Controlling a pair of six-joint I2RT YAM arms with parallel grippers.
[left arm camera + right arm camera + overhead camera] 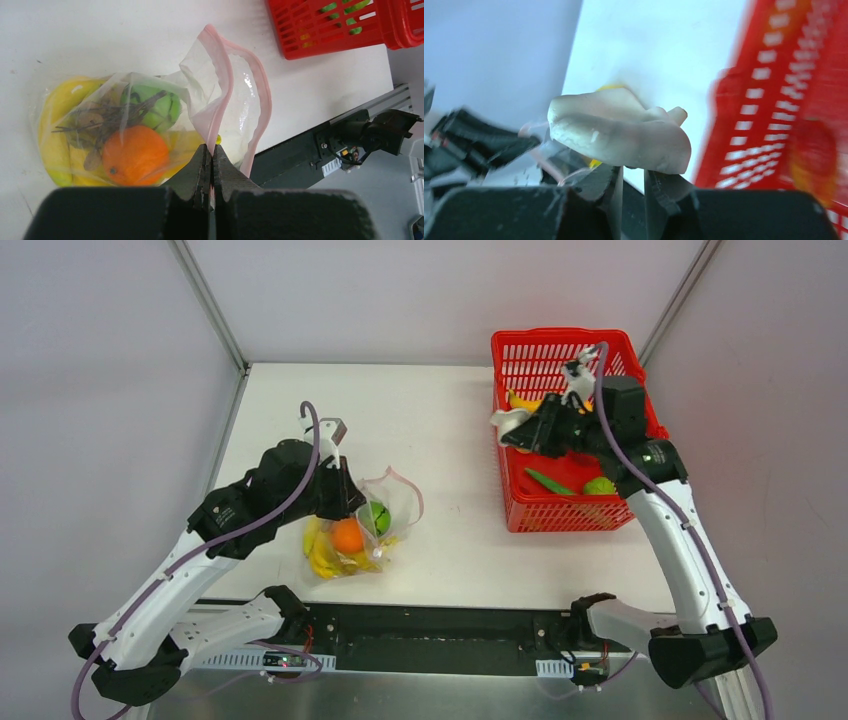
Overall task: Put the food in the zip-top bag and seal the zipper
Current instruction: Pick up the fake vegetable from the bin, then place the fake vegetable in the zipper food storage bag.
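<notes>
Plastic bag: the clear bag (400,495) lies at 8 o'clock on the surface (450,410). Its mouth gapes toward 2 o'clock, with bananas (55,125), an orange (135,155) and a green piece (155,105) inside.
Zipper: the pink strip (227,85) is unsealed, its two halves bowed well apart.
Left jaws: pressed together on the near lip of the mouth, propping it up.
Right jaws: clamped on a pale lumpy piece of food (619,132), above the 9 o'clock wall of the red basket (560,515), which stands at 2 o'clock.
Step in hand: I judge I'm ferrying this piece across to the bag.
Doing it well: I'd travel toward 8 o'clock, come in high over the gap between the strips, and let go only once the piece is past the free lip.
Risk: the film is flimsy, so brushing the far strip could fold the mouth shut.
Basket: green pieces lie in it, so I expect more trips.
</notes>
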